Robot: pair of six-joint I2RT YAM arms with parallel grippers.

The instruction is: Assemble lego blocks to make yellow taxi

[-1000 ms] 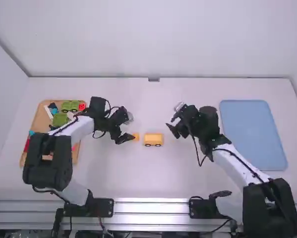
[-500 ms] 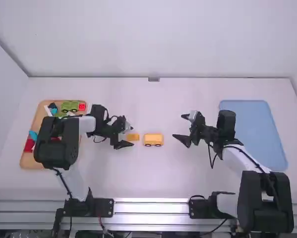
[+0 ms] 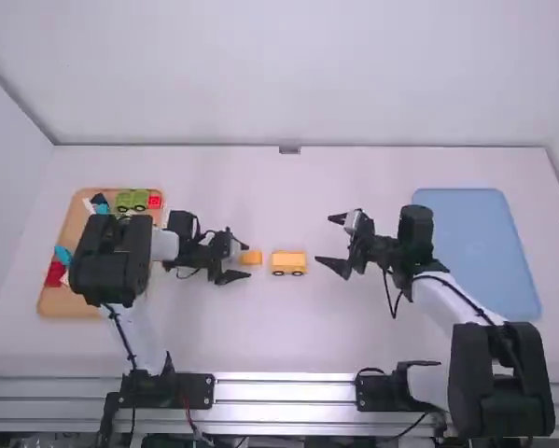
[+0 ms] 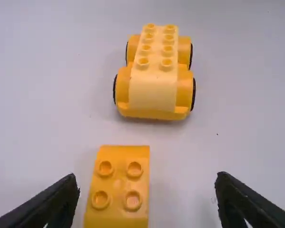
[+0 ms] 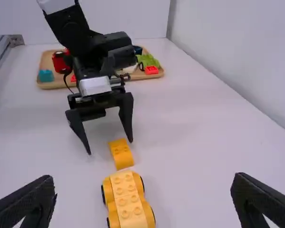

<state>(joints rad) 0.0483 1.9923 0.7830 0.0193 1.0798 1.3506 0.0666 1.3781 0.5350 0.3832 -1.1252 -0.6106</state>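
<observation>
Left end effector (image 3: 245, 260) wide near yellow block (image 4: 117, 184), four studs (image 4: 134, 169) in left wrist view.

The left wrist view crops the block (image 4: 117, 185).

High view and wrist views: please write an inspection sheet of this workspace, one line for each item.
Surface: white table, dark speck near the wheeled base.
Job's things: wheeled base and studded block, both yellow, small gap between.
Clutter: wooden tray with mixed bricks; blue tray.
Hands: left hand open at the block; right hand open, holding nothing.
Cables: black cable loops below the right arm.
Surroundings: white walls; metal rail at near edge.
</observation>
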